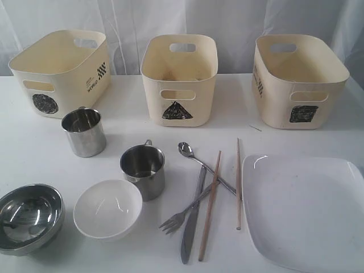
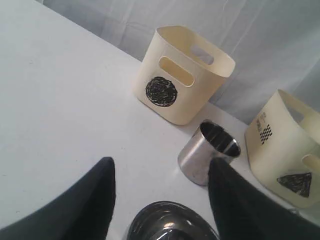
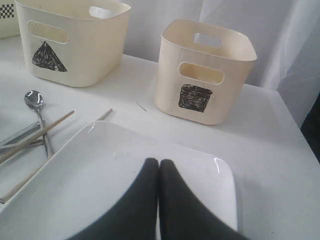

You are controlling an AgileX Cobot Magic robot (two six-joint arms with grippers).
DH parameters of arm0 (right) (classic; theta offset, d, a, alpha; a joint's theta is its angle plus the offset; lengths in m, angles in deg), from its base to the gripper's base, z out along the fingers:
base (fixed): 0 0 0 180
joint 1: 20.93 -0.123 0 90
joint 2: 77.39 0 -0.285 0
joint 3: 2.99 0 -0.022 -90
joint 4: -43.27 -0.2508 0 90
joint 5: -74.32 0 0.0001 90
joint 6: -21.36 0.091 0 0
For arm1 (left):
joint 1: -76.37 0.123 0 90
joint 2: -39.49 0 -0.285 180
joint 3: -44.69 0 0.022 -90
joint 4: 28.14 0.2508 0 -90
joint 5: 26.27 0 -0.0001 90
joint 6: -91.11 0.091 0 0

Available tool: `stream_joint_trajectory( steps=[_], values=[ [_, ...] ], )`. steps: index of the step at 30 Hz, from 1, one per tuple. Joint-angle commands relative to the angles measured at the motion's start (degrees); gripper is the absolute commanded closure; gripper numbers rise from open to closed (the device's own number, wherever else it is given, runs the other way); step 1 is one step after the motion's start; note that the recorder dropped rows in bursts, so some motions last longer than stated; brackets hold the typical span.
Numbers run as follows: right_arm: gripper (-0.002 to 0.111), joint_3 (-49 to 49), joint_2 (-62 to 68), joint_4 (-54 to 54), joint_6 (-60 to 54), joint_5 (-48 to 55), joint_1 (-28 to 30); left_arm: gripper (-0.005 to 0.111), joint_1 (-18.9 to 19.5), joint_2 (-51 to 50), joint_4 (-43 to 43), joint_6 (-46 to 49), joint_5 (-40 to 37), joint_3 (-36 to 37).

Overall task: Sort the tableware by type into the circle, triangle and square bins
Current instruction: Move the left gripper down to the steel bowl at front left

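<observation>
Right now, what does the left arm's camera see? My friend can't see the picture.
The left gripper is open, and a shiny steel bowl shows between its black fingers, on a white table. Behind stands a steel mug, then two cream tubs, the circle tub and the triangle tub.

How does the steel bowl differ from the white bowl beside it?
The steel bowl is mirror-bright metal, reflecting its surroundings; the white bowl is plain glossy white. The steel bowl sits farthest left; the white bowl sits to its right, close to a steel mug. Both are round, upright and empty.
</observation>
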Motion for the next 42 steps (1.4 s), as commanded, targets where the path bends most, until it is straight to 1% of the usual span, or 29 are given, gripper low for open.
stream_joint_trajectory(
  steps=[1, 3, 5, 13, 19, 27, 31, 34, 35, 36, 37, 38, 39, 40, 41, 42],
  values=[
    [0.108, 0.28, -0.37, -0.07, 0.3, -0.45, -0.02, 0.048, -0.41, 0.22, -0.98, -5.62, 3.96, 0.26],
    [0.108, 0.28, -0.37, -0.07, 0.3, -0.45, -0.02, 0.048, -0.41, 0.22, -0.98, -9.4, 5.42, 0.26],
    [0.108, 0.28, -0.37, -0.07, 0.3, -0.45, -0.02, 0.048, -0.41, 0.22, -0.98, -11.22, 5.75, 0.26],
    [0.108, 0.28, -0.37, -0.07, 0.3, -0.45, -0.02, 0.048, -0.41, 0.22, -0.98, -11.23, 6.68, 0.26],
    [0.108, 0.28, -0.37, -0.07, 0.3, -0.45, -0.02, 0.048, -0.41, 0.22, -0.98, -10.07, 13.7, 0.26],
    [0.108, 0.28, -0.37, -0.07, 0.3, -0.45, -0.02, 0.048, -0.41, 0.22, -0.98, -9.43, 11.3, 0.26],
    [0.108, 0.28, -0.37, -0.07, 0.3, -0.45, -0.02, 0.048, -0.41, 0.22, -3.5, -9.43, 6.43, 0.26],
    [0.108, 0.28, -0.37, -0.07, 0.3, -0.45, -0.02, 0.049, -0.41, 0.22, -3.5, -14.23, 5.44, 0.26],
    [0.108, 0.28, -0.37, -0.07, 0.3, -0.45, -0.02, 0.057, -0.41, 0.22, -3.5, -15.94, 2.9, 0.26],
    [0.108, 0.28, -0.37, -0.07, 0.3, -0.45, -0.02, 0.065, -0.41, 0.22, -3.39, -15.35, -0.34, -0.17],
    [0.108, 0.28, -0.37, -0.07, 0.3, -0.45, -0.02, 0.08, -0.41, 0.22, -2.61, -11.41, -8.03, -3.42],
    [0.108, 0.28, -0.37, -0.07, 0.3, -0.45, -0.02, 0.085, -0.41, 0.22, -2.72, -7.87, -10.97, -5.61],
    [0.108, 0.28, -0.37, -0.07, 0.3, -0.45, -0.02, 0.085, -0.41, 0.22, -4.73, -0.91, -14.64, -9.81],
    [0.108, 0.28, -0.37, -0.07, 0.3, -0.45, -0.02, 0.084, -0.41, -0.45, -6.34, 2.95, -16.41, -12.19],
    [0.108, 0.28, -0.37, -0.07, 0.3, -0.45, -0.02, 0.081, -0.41, -3.91, -9.27, 10.23, -21.34, -16.29],
    [0.108, 0.28, -0.37, -0.07, 0.3, -0.45, -0.02, 0.079, -0.41, -6.05, -10.23, 14.08, -24.81, -18.28]
  ],
)
